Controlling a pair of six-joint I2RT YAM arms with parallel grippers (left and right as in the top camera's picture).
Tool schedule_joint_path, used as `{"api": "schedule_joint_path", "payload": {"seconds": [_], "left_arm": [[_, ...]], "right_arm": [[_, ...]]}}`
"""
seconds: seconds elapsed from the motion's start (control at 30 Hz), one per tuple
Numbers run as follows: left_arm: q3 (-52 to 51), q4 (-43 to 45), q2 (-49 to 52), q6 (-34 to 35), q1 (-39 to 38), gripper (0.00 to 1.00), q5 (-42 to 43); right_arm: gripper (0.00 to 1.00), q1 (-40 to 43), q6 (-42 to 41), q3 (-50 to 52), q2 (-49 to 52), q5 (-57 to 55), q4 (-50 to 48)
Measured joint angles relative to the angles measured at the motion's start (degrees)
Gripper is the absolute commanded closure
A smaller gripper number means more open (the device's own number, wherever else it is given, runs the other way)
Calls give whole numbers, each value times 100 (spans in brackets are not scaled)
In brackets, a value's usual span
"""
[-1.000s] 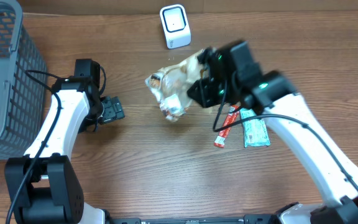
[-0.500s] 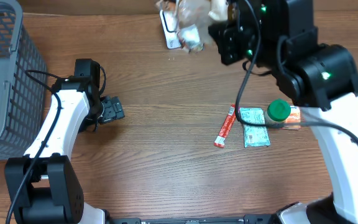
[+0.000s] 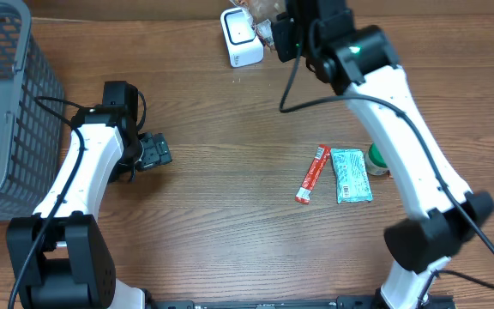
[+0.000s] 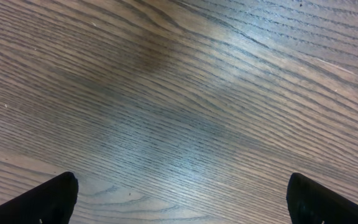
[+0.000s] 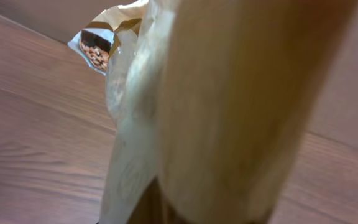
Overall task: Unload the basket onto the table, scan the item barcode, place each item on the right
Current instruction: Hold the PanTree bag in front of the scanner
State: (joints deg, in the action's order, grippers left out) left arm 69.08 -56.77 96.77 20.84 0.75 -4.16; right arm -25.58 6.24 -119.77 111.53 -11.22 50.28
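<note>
Overhead: bag (image 3: 261, 10) is clamped in right gripper (image 3: 281, 34) at the far edge of table (image 3: 230, 240), just beside scanner (image 3: 241, 36). Right wrist view is about half filled by the bag's crinkled film. Left gripper (image 3: 154, 153) is seen near basket (image 3: 7, 112), jaws spread wide over the wood.

The view is filled by a worktop (image 3: 230, 240) of brown wood, with the grain run lengthwise. A soft, pale sheen is cast across its boards in the left wrist view. A plain tan wall (image 5: 36, 15) is seen beyond its far edge in the right wrist view.
</note>
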Motion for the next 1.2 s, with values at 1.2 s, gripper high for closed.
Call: {"api": "schedule_joint_path", "payload": {"seconds": [1.2], "left_arm": [[2,0,0,0,0,0,-2]], "right_arm": [[96,-592,1926,31,2566,-2162,-4815]]}}
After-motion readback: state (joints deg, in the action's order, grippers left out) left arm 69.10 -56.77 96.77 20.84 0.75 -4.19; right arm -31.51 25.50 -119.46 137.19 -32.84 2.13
